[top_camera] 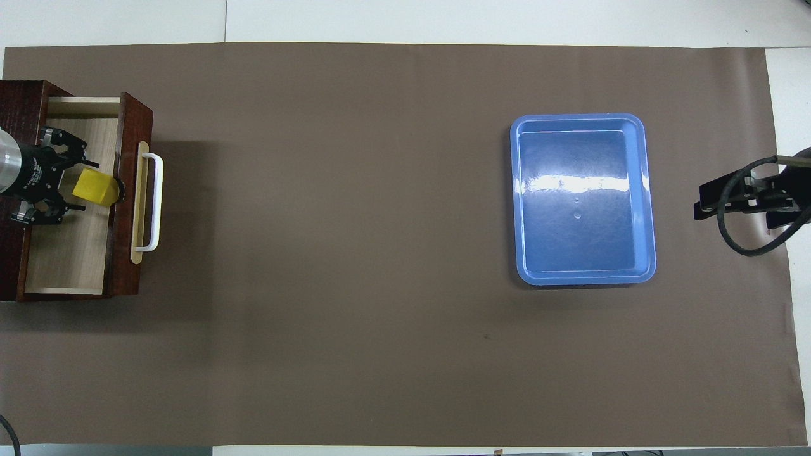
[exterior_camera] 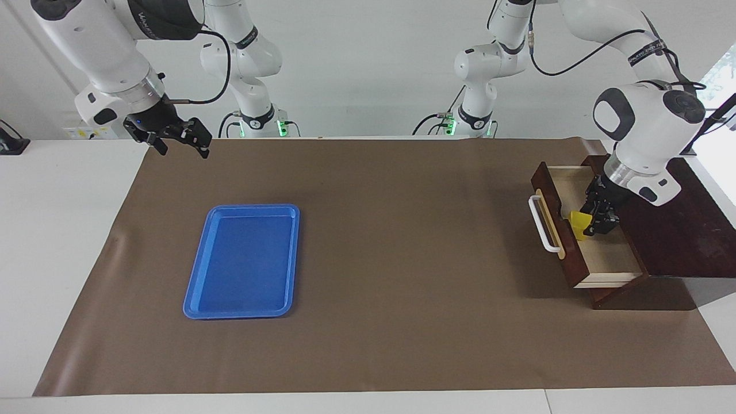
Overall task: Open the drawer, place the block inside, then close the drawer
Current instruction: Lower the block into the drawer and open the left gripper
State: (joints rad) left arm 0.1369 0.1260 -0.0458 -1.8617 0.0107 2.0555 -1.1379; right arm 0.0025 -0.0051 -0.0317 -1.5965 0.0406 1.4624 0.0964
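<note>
While the block sits in the open drawer, the left end effector straddles it, fingers apart (right one likewise).

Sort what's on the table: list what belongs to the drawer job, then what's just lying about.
Belongs to the job:
- drawer, pulled open
- block, inside the drawer
- left gripper, in the drawer at the block

Lying about:
- blue tray
- right gripper, waiting over the mat's edge
- brown mat

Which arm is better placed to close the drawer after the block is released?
Left. The left gripper is already down inside the open drawer at the block, near the handle. The right gripper waits at the right arm's end.
</note>
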